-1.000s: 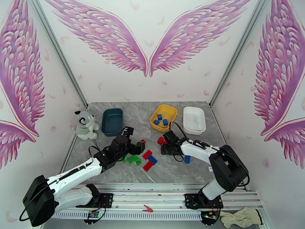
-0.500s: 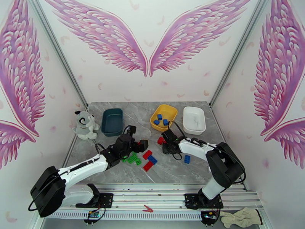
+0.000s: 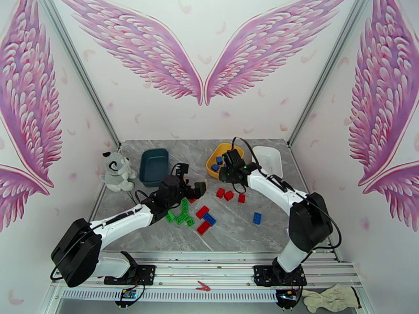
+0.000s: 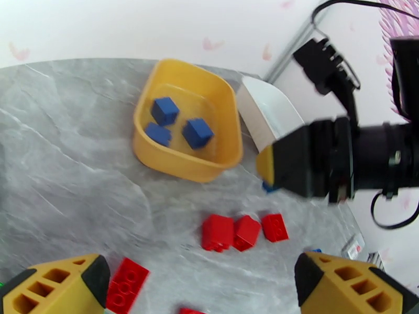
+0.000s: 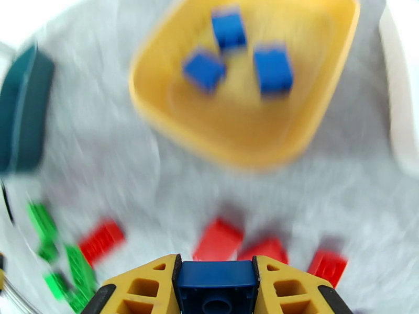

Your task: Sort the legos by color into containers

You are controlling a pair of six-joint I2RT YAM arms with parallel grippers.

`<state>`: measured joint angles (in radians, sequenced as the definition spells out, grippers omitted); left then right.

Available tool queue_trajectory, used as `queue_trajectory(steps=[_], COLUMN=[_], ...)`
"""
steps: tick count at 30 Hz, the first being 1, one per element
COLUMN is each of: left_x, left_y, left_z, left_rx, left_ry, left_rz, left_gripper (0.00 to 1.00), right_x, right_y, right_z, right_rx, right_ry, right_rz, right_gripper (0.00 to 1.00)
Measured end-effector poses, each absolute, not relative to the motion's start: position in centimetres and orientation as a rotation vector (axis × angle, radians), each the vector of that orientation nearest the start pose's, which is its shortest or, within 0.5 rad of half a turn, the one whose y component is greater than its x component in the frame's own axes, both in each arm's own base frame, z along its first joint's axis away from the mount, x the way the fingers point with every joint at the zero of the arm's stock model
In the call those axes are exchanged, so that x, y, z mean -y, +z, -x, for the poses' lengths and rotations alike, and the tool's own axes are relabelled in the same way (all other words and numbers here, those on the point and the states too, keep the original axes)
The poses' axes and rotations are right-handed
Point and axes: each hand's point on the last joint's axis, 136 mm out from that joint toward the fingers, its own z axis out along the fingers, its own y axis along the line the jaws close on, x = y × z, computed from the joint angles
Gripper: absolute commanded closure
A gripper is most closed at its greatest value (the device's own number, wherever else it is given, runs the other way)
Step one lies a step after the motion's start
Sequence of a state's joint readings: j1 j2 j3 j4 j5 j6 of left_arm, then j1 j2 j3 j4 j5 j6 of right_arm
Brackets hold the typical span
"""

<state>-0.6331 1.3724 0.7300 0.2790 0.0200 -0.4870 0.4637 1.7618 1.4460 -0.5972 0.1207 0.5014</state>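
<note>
My right gripper point(image 3: 229, 172) is shut on a blue brick point(image 5: 216, 281) and hangs just in front of the yellow tray point(image 3: 234, 149), which holds three blue bricks point(image 5: 229, 27). Three red bricks point(image 3: 229, 195) lie on the table below it. My left gripper point(image 3: 191, 185) is open and empty above the middle of the table, its fingers point(image 4: 57, 283) spread wide. Green bricks point(image 3: 182, 217) lie under the left arm, with red bricks point(image 3: 202, 211) and a blue one point(image 3: 209, 219) beside them. Another blue brick point(image 3: 257, 217) sits alone to the right. The teal tray point(image 3: 154, 166) and white tray point(image 3: 267, 160) look empty.
A grey-white plush dog point(image 3: 116, 172) sits at the left table edge beside the teal tray. The right arm's cable loops above the yellow tray. Bare marble stretches along the front of the table.
The right gripper rose from beside the red bricks and swung back toward the yellow tray with the blue brick. The left gripper reached farther forward and right.
</note>
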Motion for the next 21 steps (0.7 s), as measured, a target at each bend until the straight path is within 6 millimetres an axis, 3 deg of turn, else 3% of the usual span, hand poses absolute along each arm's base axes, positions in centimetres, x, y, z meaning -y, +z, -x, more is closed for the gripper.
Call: queue_trajectory(steps=[3, 6, 11, 16, 21], left_x=[24.8, 25.6, 26.8, 28.6, 29.8], left_y=[18.4, 17.5, 17.0, 17.1, 17.1], left_z=[-35.2, -35.0, -34.2, -32.7, -31.7], left_rx=[-2.002, -2.022, -2.032, -2.017, -2.01], left_ry=[-0.743, -0.765, -0.781, -0.789, -0.788], left_rz=[-0.146, -0.177, -0.242, -0.321, -0.368], left_gripper=[0.02, 0.03, 0.02, 0.01, 0.01], right_x=[-19.2, -19.2, -18.6, -17.7, -15.9], right_y=[16.7, 16.4, 15.4, 15.2, 14.5], right_z=[-46.8, -49.7, -52.1, -51.0, -45.4], right_rx=[-2.472, -2.479, -2.511, -2.539, -2.591], right_ry=[0.254, 0.245, 0.214, 0.191, 0.189], right_rz=[-0.147, -0.199, -0.237, -0.243, -0.243], right_gripper=[0.66, 0.5, 0.35, 0.29, 0.19])
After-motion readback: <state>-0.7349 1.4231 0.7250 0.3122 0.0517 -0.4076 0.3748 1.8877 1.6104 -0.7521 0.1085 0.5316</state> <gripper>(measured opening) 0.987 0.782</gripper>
